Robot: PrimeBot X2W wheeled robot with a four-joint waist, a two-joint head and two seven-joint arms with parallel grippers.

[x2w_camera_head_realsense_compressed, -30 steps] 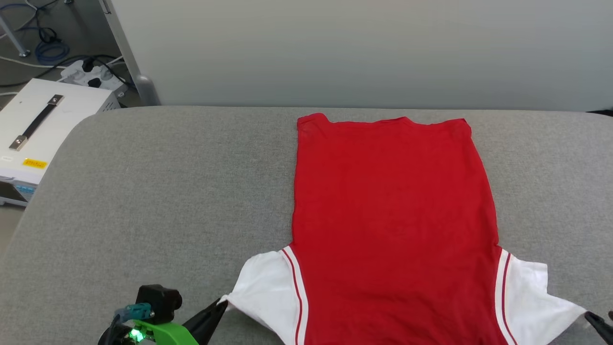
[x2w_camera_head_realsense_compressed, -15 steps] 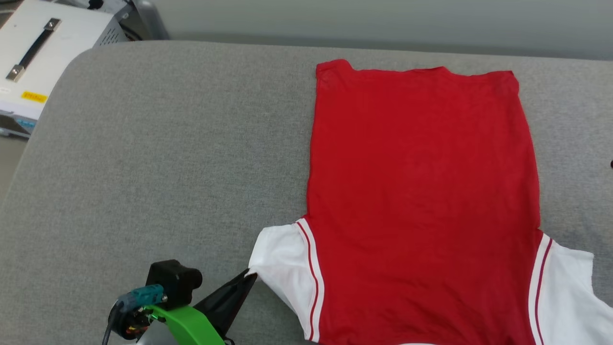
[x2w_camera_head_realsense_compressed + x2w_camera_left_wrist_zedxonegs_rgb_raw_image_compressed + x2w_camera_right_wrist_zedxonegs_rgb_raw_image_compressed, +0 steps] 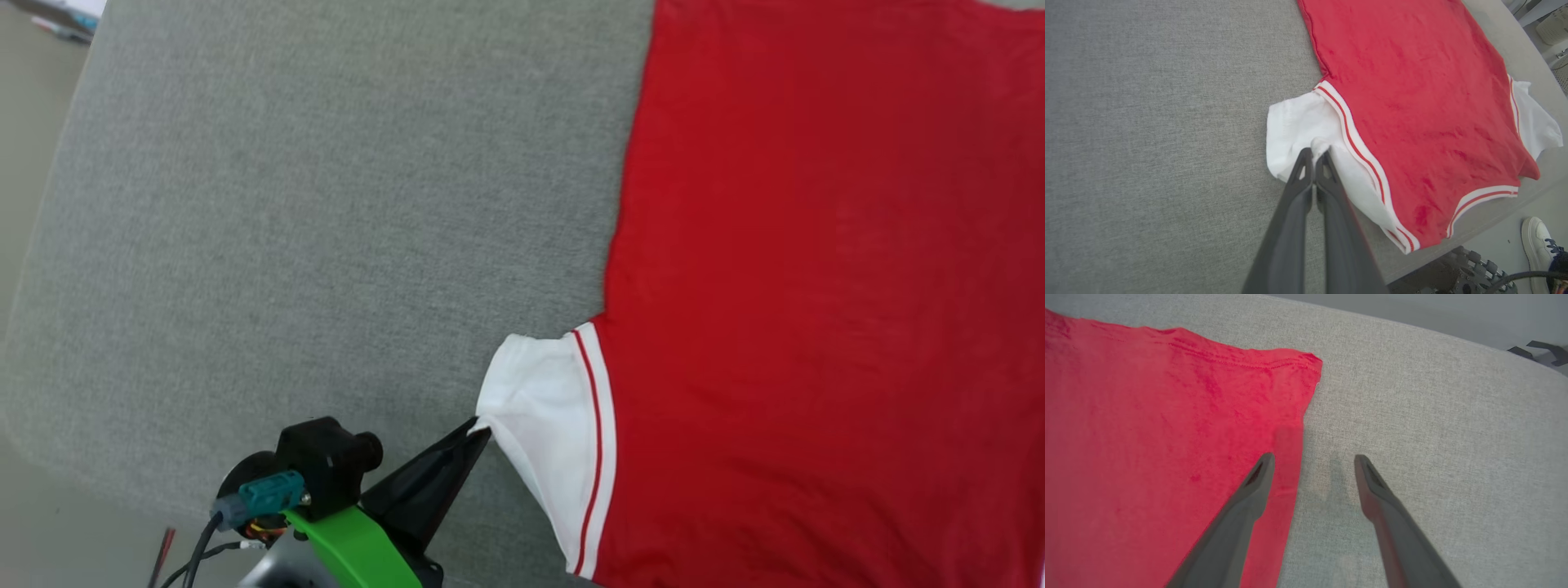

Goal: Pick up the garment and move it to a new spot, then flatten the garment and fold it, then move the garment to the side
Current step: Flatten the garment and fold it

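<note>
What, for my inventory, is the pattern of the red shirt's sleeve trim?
White sleeve trim carries one thin red stripe; clearest in left wrist view.

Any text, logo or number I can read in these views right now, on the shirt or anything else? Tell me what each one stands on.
No text can be read.
The garment: the side facing up is plain red, with no lettering or number on it.
Its white sleeve and striped trim: no label.
The grey surface: no mark.
The shoe at the edge of the left wrist view: no readable brand.
</note>
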